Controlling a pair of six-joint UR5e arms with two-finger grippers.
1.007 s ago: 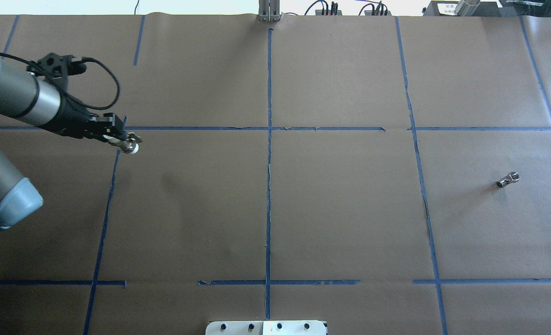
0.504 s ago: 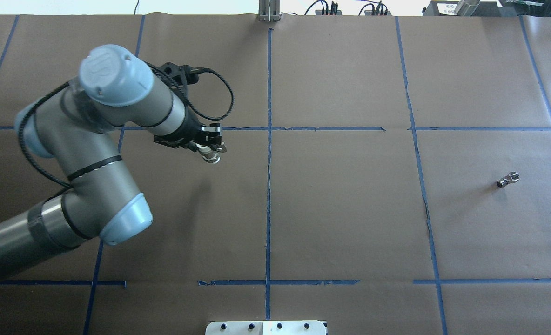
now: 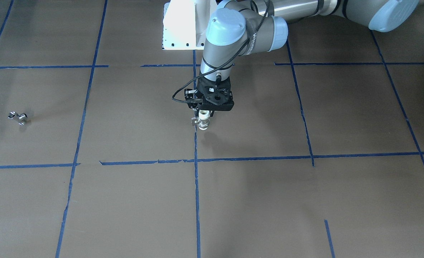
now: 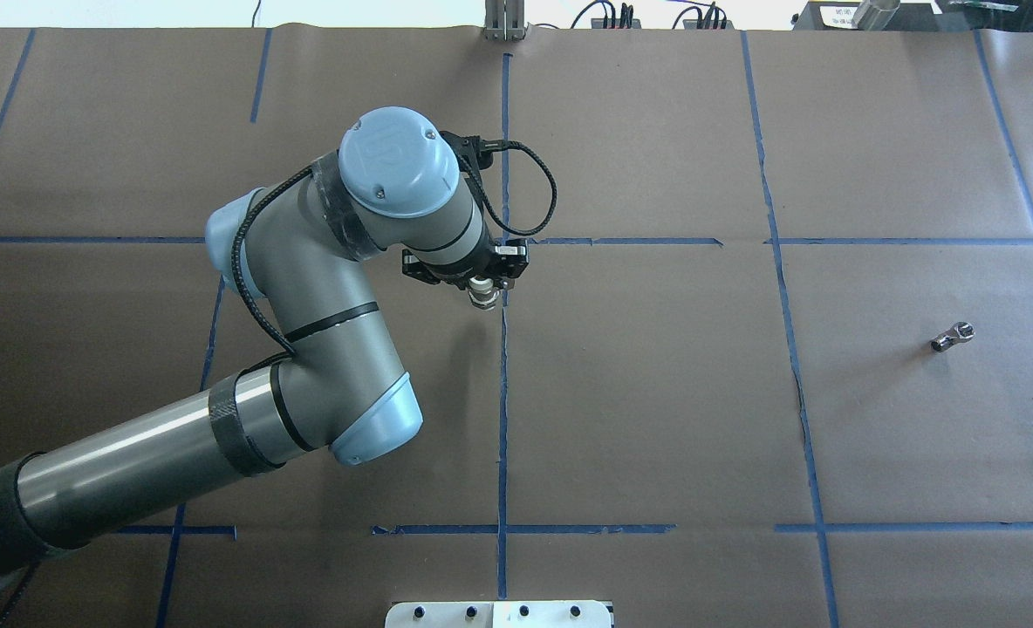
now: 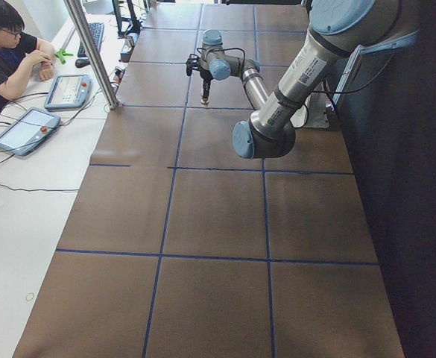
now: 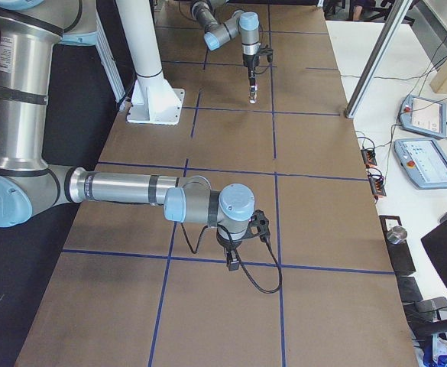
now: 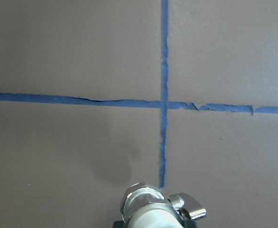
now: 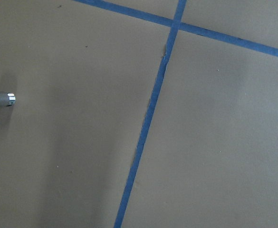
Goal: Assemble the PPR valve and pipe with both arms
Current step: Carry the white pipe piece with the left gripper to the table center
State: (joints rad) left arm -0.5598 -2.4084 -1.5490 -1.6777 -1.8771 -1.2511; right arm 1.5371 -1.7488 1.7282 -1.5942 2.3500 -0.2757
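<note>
My left gripper (image 4: 482, 292) is shut on the PPR valve (image 4: 482, 302), a white cylinder with a silvery collar. It holds the valve upright, well above the paper at the table's centre tape line. The valve also shows in the front view (image 3: 203, 123) and at the bottom of the left wrist view (image 7: 150, 209). The pipe (image 4: 953, 337), a tiny all-silver piece, lies alone on the paper at the right, also in the front view (image 3: 18, 118) and at the left edge of the right wrist view (image 8: 1, 99). My right gripper (image 6: 233, 260) shows only in the exterior right view, pointing down. It is empty, but I cannot tell whether it is open or closed.
Brown paper with blue tape lines (image 4: 503, 392) covers the table. The white pedestal (image 3: 183, 25) stands at the robot's edge. A metal post (image 5: 91, 52) stands at the far side. An operator (image 5: 1, 45) sits there with tablets (image 5: 24, 128).
My left arm has swung right, from the table's left side to the centre line, carrying the valve. The pipe has not moved.
</note>
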